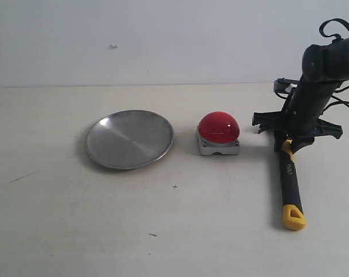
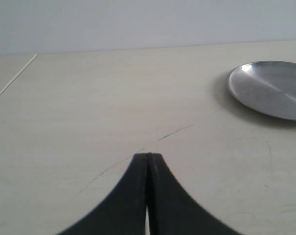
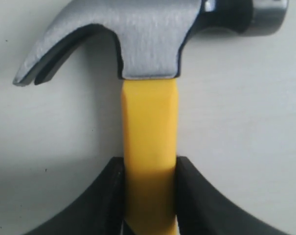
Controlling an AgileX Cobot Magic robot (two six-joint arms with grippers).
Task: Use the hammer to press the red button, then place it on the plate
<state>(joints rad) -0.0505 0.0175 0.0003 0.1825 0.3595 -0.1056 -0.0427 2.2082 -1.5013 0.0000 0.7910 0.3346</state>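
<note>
With the right pincer [image 3: 148, 169] grasping the hammer [image 3: 148, 44] just below its head and the left pincer [image 2: 148, 156] clenched, we lift squarely and centre the head over the red button [image 1: 218, 126].

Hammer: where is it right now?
Exterior view, right side: the hammer lies on the table right of the red button, its yellow neck clamped in the right gripper.
</note>
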